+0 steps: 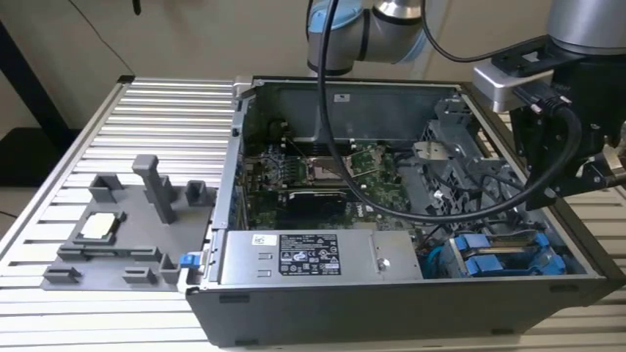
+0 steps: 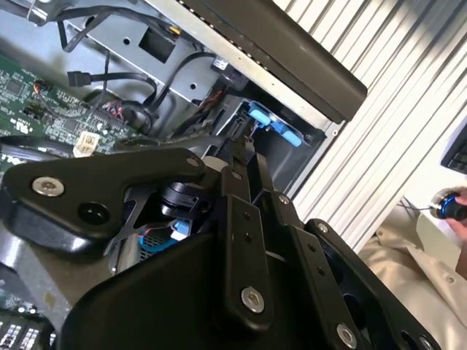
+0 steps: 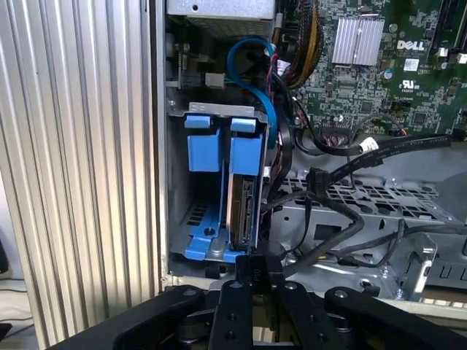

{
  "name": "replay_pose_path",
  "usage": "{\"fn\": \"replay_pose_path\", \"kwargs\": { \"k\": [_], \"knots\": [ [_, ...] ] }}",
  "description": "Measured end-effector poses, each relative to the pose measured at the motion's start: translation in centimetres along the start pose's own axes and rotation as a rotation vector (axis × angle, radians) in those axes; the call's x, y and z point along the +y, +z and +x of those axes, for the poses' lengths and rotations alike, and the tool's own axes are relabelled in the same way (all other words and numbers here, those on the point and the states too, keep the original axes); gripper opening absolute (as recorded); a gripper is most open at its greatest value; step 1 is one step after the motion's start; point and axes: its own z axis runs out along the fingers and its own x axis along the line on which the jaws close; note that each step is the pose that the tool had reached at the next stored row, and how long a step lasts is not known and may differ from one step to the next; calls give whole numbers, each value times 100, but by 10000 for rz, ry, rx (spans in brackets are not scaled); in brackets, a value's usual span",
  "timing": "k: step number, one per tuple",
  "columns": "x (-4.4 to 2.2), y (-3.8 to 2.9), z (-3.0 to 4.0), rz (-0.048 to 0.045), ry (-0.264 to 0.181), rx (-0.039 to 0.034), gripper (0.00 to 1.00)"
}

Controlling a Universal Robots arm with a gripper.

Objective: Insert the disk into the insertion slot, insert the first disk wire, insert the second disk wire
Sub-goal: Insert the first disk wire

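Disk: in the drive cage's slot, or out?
In: the disk stands edge-on inside the insertion slot, enclosed by the slot's grey metal walls.

A work table (image 1: 117,139) topped with ribbed silver metal slats spreads across the scene, its grooves running from the exterior view's left to its right. Behind it stands a plain beige wall (image 1: 205,37). A thin dark cable (image 1: 98,33) hangs down the wall, and a black post (image 1: 28,81) slants across at the exterior view's left. The light is soft and even, with pale glints along the slats.
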Motion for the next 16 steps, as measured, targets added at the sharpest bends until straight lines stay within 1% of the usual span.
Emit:
{"fn": "replay_pose_path", "kwargs": {
  "k": [7, 12, 16],
  "knots": [
    [-173, 50, 10, -828, -61, -65, 19],
    [-290, 85, 18, -1453, -107, -115, 19],
    [-380, 112, 23, -1969, -145, -156, 19]
  ]
}}
